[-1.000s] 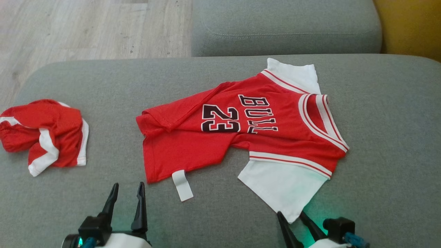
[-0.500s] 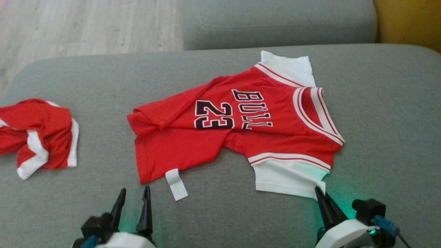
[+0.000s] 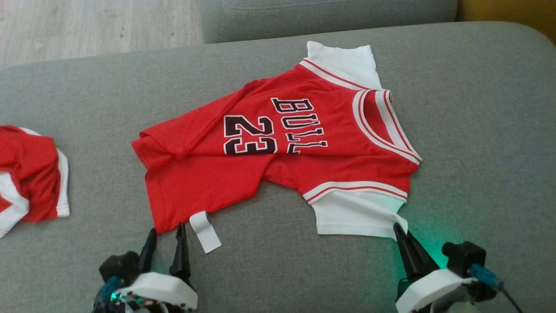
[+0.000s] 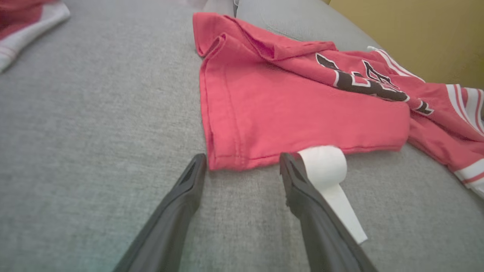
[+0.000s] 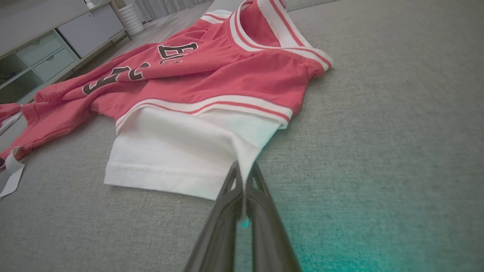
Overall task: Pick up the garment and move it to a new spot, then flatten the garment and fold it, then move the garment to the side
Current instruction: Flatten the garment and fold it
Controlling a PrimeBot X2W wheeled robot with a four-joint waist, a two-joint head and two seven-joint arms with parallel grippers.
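Our right end effector (image 3: 397,229) is clamped on a white sleeve corner of the red-and-white number 23 basketball jersey (image 3: 208,182). Our left end effector (image 3: 166,230) is spread apart and holds nothing, its tips at the jersey's red hem corner. We see the jersey mid grey fabric sofa cushion (image 3: 87,108), toward the far edge, and crumpled red-and-white cloth (image 3: 30,174) at the left edge.

Red jersey (image 3: 208,182), black "23", white sleeves and tag, lies spread out mid grey cushion (image 3: 478,130). Far hem corner folded over. Near sleeve rumpled.
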